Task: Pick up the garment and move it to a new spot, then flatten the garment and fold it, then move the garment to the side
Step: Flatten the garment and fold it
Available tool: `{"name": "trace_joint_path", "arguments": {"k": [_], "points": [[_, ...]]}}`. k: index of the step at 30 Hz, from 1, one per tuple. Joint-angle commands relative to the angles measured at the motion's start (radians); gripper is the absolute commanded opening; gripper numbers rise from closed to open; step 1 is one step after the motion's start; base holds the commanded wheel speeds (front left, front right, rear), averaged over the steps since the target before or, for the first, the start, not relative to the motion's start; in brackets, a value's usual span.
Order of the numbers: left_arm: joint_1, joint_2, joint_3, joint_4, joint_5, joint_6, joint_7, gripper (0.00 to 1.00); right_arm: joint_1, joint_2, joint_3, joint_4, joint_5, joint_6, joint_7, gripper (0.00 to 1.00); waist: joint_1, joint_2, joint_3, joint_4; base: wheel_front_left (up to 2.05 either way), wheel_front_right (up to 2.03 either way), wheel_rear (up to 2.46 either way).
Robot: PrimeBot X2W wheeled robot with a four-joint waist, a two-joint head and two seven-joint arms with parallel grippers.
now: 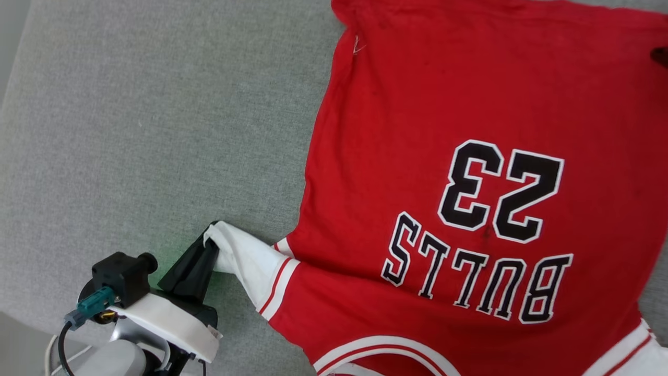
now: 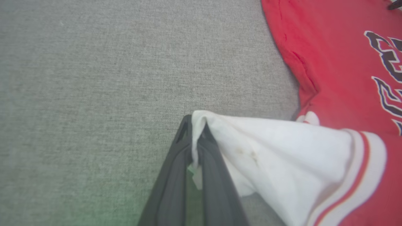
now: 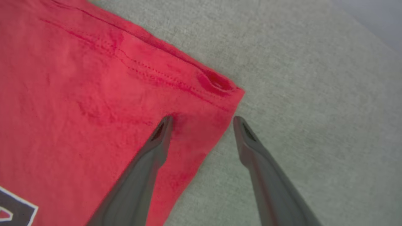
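Observation:
The garment [image 1: 459, 104], a red jersey with black numerals and lettering outlined in white, lies spread flat on the grey cloth surface [image 1: 156, 115], printed face up. My left gripper [image 1: 209, 245] is shut on the tip of its white sleeve [image 1: 245, 261], pulled out to the left. The left wrist view shows the white sleeve [image 2: 282, 157] pinched between the dark fingers [image 2: 216, 175] of the left gripper [image 2: 194, 125]. My right gripper [image 3: 202, 119] is open, straddling the side edge of the garment [image 3: 94, 94] near its hem corner; one fingertip is over the red cloth, the other over the grey surface.
The grey cloth surface [image 2: 94, 78] stretches bare to the left of the jersey. Its front-left edge [image 1: 15, 313] runs close by my left arm. A paler strip shows beyond the surface's edge in the right wrist view [image 3: 370, 18].

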Motion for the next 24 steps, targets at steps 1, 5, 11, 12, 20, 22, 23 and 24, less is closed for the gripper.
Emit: {"name": "trace_joint_path", "arguments": {"k": [1, 5, 11, 12, 20, 22, 23, 24], "points": [[-0.013, -0.008, 0.009, 0.0, 0.009, -0.003, -0.002, 0.0, 0.014, 0.005, -0.008, 0.02, -0.013, -0.001, -0.001, 1.0, -0.0002, -0.0001, 0.037, 0.029, 0.0, 0.0, 0.0], [-0.021, -0.027, 0.022, -0.001, 0.034, -0.011, -0.002, 0.0, 0.087, 0.026, -0.005, 0.073, -0.017, -0.001, 0.018, 1.0, -0.0002, -0.0001, 0.059, 0.033, 0.0, 0.0, 0.0], [-0.023, -0.04, 0.035, 0.014, 0.057, -0.019, -0.002, 0.0, 0.095, 0.033, 0.001, 0.065, -0.011, -0.001, 0.009, 0.0, -0.0002, -0.0001, 0.05, 0.027, 0.0, 0.0, 0.0], [-0.022, -0.041, 0.038, 0.018, 0.06, -0.02, -0.002, 0.0, 0.084, 0.03, 0.002, 0.057, -0.014, -0.001, 0.001, 0.0, -0.0002, -0.0001, 0.042, 0.023, 0.0, 0.0, 0.0], [0.027, -0.033, 0.044, 0.039, 0.074, -0.004, -0.002, 0.0, 0.047, -0.005, 0.056, -0.005, 0.029, -0.001, -0.094, 0.0, -0.0002, -0.0001, -0.077, -0.021, 0.0, 0.0, 0.0], [0.044, -0.028, 0.042, 0.038, 0.073, 0.001, -0.001, 0.0, 0.066, -0.036, 0.09, -0.033, 0.062, -0.001, -0.112, 0.0, -0.0002, -0.0001, -0.115, -0.034, 0.0, 0.0, 0.0], [0.053, -0.027, 0.04, 0.038, 0.071, 0.004, 0.002, 0.0, 0.084, -0.053, 0.106, -0.049, 0.079, -0.001, -0.123, 0.0, -0.0002, -0.0001, -0.136, -0.041, 0.0, 0.0, 0.0], [0.063, -0.025, 0.038, 0.036, 0.068, 0.006, 0.005, 0.0, 0.1, -0.073, 0.12, -0.069, 0.098, -0.001, -0.128, 0.0, -0.0002, -0.0001, -0.154, -0.048, 0.0, 0.0, 0.0]]}}
